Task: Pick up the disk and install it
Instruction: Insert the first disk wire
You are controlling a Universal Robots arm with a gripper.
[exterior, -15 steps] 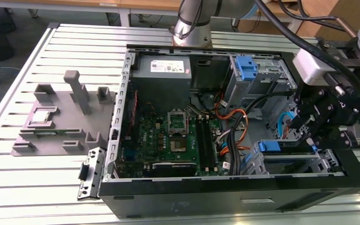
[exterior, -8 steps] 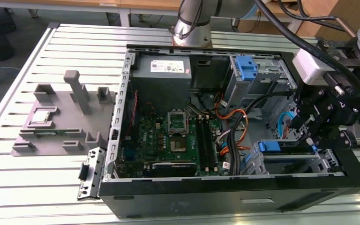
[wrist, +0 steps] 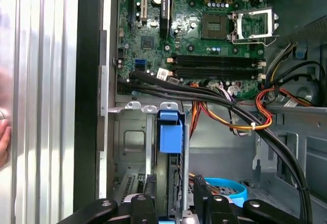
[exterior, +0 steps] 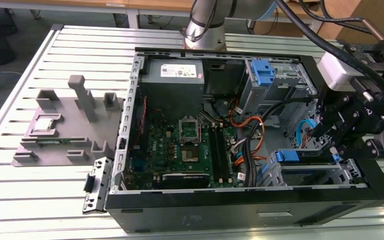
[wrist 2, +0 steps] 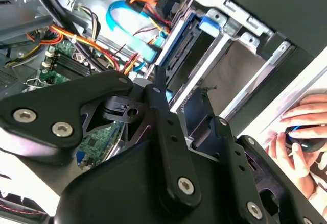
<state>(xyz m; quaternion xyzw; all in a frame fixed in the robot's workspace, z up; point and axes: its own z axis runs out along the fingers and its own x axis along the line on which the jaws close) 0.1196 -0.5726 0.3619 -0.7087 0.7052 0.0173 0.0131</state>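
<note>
Disk [wrist: 170, 132] on edge in the drive cage [wrist: 127, 137], my jaws [wrist: 174, 180] astride its end.
The cage sits in the corner of the open case [exterior: 245, 210] nearest the desk [exterior: 45, 200] edge on the exterior view's right. Jaws apart, one on each side of the disk, with a gap showing on one side. I judge it stiff, dense for its size, smooth-faced and shock-shy: grip across the blue rails [wrist 2: 176, 50] on the long edges, never the flat faces.

Bright, even light thru-out; table [wrist 2: 312, 81] glares white in second wrist view.
</note>
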